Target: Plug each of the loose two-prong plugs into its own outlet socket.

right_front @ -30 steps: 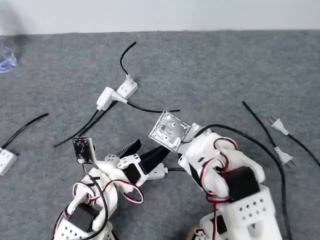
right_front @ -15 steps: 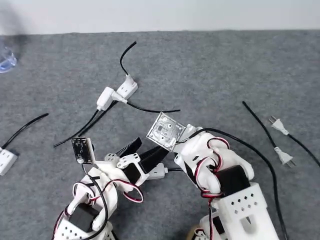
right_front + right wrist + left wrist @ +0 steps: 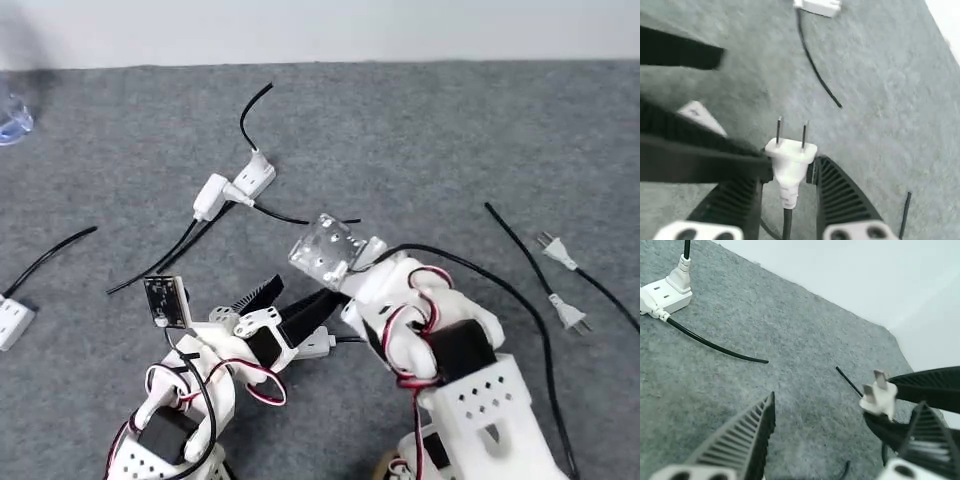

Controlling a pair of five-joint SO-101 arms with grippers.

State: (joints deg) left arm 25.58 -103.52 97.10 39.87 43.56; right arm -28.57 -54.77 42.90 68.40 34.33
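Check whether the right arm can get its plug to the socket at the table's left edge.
Probably not. The right hand is shut on the plug, but the open left hand sits close against it, between it and that socket.

White plug [image 3: 790, 157], black cord [image 3: 786, 225], grey surface [image 3: 450, 140].
The plug's prongs are silvery; the sockets [image 3: 255, 175] are white; the surface is mottled grey; the jaws are black and ribbed; the arms [image 3: 470, 400] are white with red wires.
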